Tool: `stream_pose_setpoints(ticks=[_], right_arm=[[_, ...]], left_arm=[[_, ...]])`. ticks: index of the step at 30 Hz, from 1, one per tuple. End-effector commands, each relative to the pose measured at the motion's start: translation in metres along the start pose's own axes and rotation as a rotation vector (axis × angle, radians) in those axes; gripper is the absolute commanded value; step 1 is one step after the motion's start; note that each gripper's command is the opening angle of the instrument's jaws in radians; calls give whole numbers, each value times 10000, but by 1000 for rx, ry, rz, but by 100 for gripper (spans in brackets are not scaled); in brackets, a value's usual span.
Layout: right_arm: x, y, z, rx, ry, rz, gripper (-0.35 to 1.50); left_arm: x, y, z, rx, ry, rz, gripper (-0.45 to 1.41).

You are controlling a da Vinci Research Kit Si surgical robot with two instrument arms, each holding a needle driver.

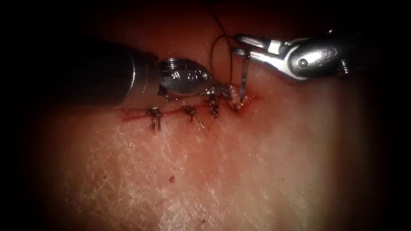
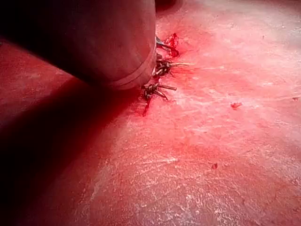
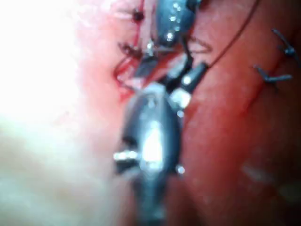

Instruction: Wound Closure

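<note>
1. The right tool [image 1: 242,46], reaching in from the right, has its jaws parted, with thread passing around them; a strand of thread is running down from them to the tissue [image 1: 239,171] at the right end of the cut [image 1: 180,112].
2. The left tool [image 1: 220,90] is lying low along the far side of the cut, its tip beside the strand's lower end; whether its jaws are parted or holding anything, I cannot tell.
3. The thread [image 1: 216,53] is looping from the right tool's jaws, up toward the far side and back down to the wound.
4. Three finished stitches [image 1: 190,113] are sitting along the cut, left of the strand, with short cut ends sticking out toward the near side.
5. Red fluid [image 1: 248,99] is wetting the wound's right end.
6. In my judgement the needle is stiff, thin and slippery, best gripped on its body away from the fragile tip; the thread is light and limp, and the tissue is soft and yielding.
</note>
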Motion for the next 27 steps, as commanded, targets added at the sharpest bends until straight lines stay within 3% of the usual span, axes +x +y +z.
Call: stream_pose_setpoints(ticks=[1, 17, 27], right_arm=[[-4, -5, 8, 0, 3, 0, -35], [7, -23, 15, 97, 29, -13, -35], [8, -16, 0, 160, 5, 10, -35]], left_arm=[[0, -2, 8, -1, 1, 1, -33], [12, 4, -8, -16, 3, 19, -37], [44, 30, -30, -26, 3, 58, -40]])
